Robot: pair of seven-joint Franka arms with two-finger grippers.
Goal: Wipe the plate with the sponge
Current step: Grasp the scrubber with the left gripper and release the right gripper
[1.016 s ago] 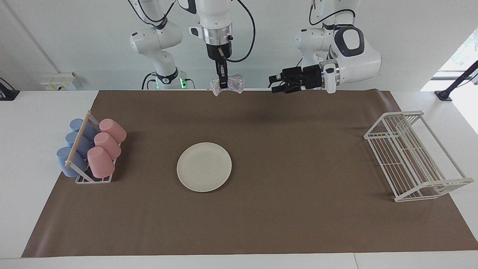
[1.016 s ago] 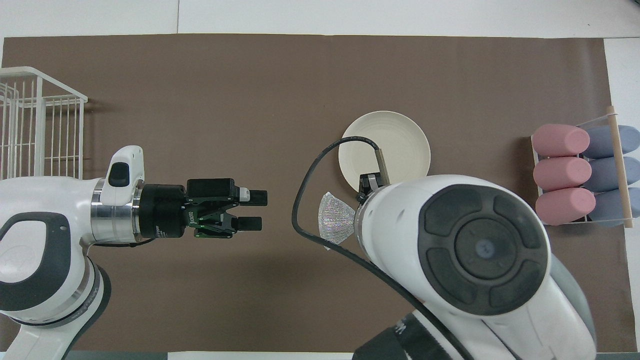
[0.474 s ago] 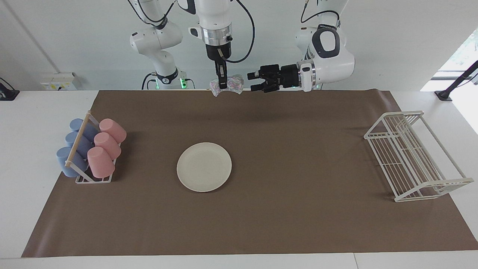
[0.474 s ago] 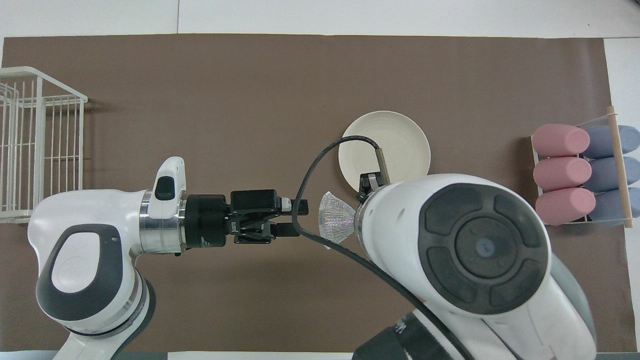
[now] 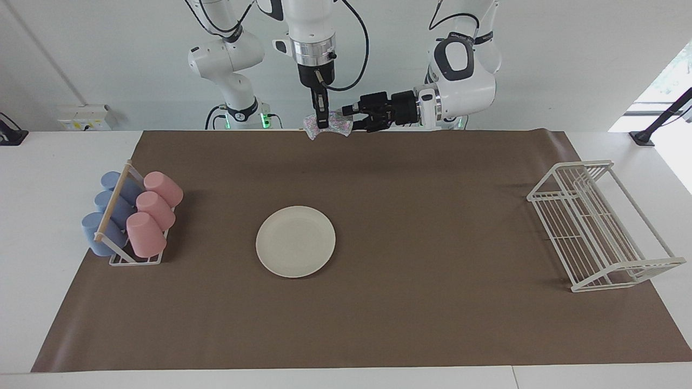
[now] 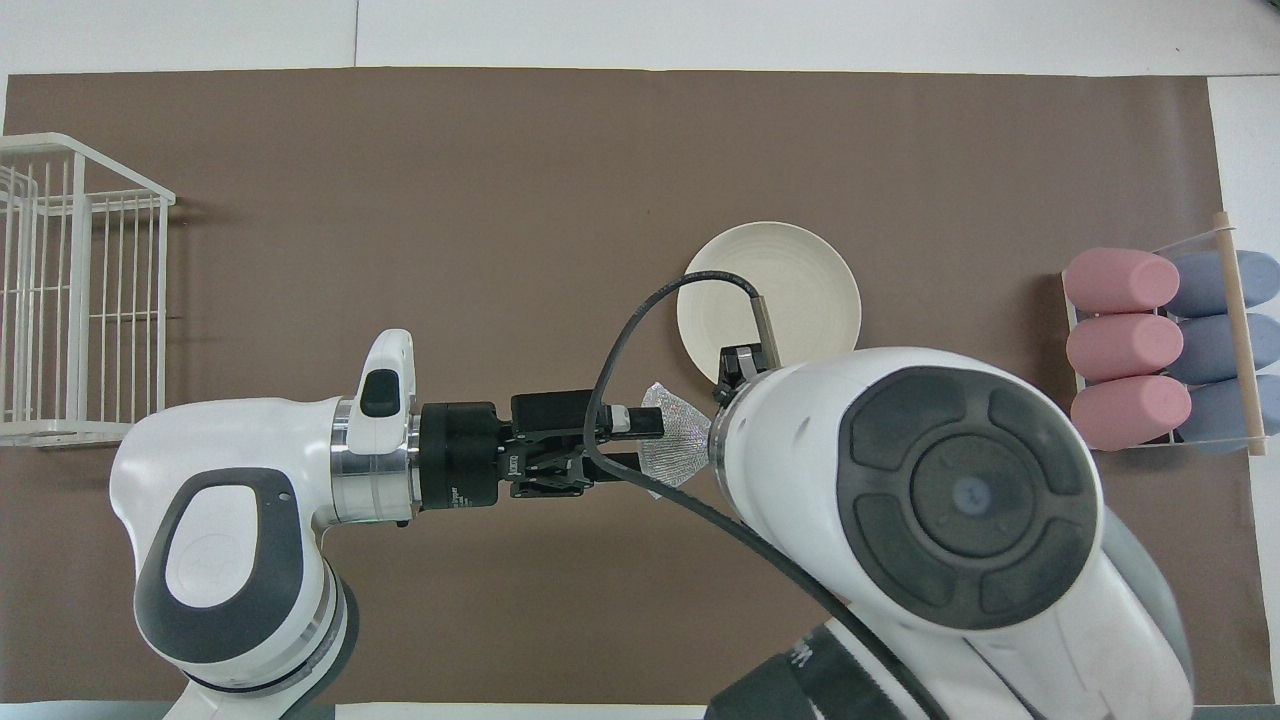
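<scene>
Right tool pinches sponge; left tool seemingly straddles its edge.

Both views are bright and evenly lit with soft, diffuse light. In the facing view a blown-out window glares at the edge on the left arm's side. The matte brown paper mat covering the white desk shows no glare. A faint blurred shadow band crosses it under the raised arms, and soft shadows lie beside the white wire rack and the round cream-white plate. Focus is sharp throughout; edges look straight.
</scene>
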